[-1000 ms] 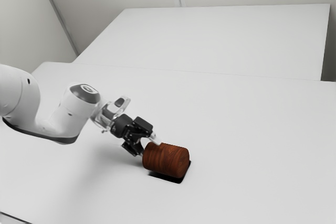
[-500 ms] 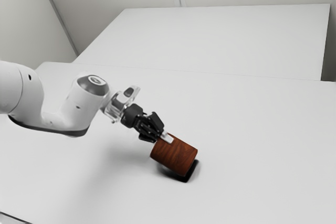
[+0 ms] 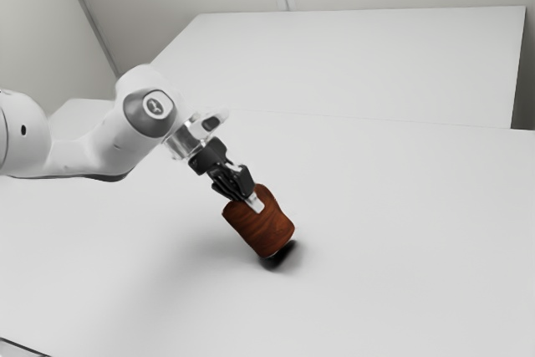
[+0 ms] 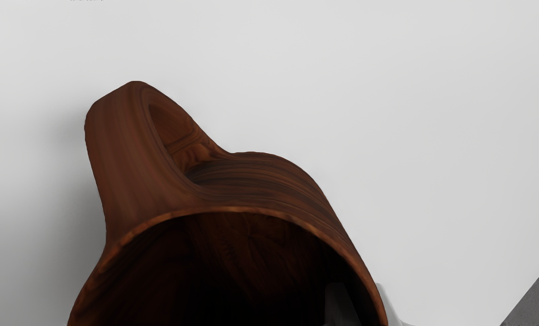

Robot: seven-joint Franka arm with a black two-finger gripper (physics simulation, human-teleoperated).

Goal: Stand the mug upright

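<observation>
1. While your black two-finger gripper (image 3: 255,201) is clamping the wall of the brown wood-grain mug (image 3: 261,223), one grey fingertip (image 4: 339,303) is sitting inside the mouth, the other fingertip (image 4: 388,305) outside.
2. Mug is leaning over the smooth white table (image 3: 393,232), mouth toward the gripper, base slanting down toward the exterior view's right; you can't tell if the base is touching.
3. Done: you're holding it securely, seemingly, partway between lying and standing.
4. Left, judging by the tilt: it's needing straightening, base flat, then release.

mug (image 4: 260,185) cut off by wrist view's edge; claw's (image 3: 252,201) inner fingertip hidden in exterior view
</observation>
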